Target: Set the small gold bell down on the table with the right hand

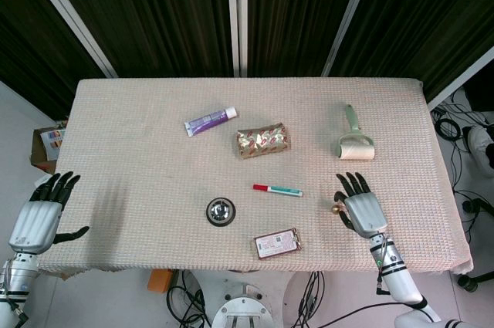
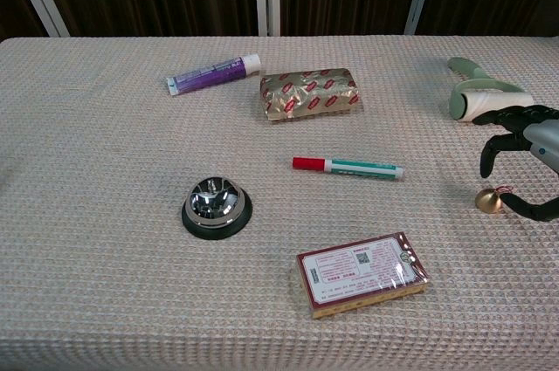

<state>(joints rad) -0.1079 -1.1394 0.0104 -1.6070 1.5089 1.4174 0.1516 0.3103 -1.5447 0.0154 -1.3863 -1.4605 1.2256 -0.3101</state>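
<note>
The small gold bell (image 1: 336,208) (image 2: 489,202), with a red loop on top, is low at the table's right front, just left of my right hand's thumb tip. My right hand (image 1: 361,208) (image 2: 524,157) is held low beside that spot. Its fingers (image 2: 486,154) are spread and arch near the bell without closing on it. I cannot tell whether the thumb touches the bell. My left hand (image 1: 38,212) hangs beyond the table's left edge, fingers apart and holding nothing; only the head view shows it.
On the beige waffle cloth (image 2: 105,240) lie a chrome call bell (image 2: 217,203), a red-capped marker (image 2: 348,166), a boxed card pack (image 2: 362,272), a gold foil packet (image 2: 309,93), a purple tube (image 2: 214,72) and a lint roller (image 2: 472,96) just beyond my right hand.
</note>
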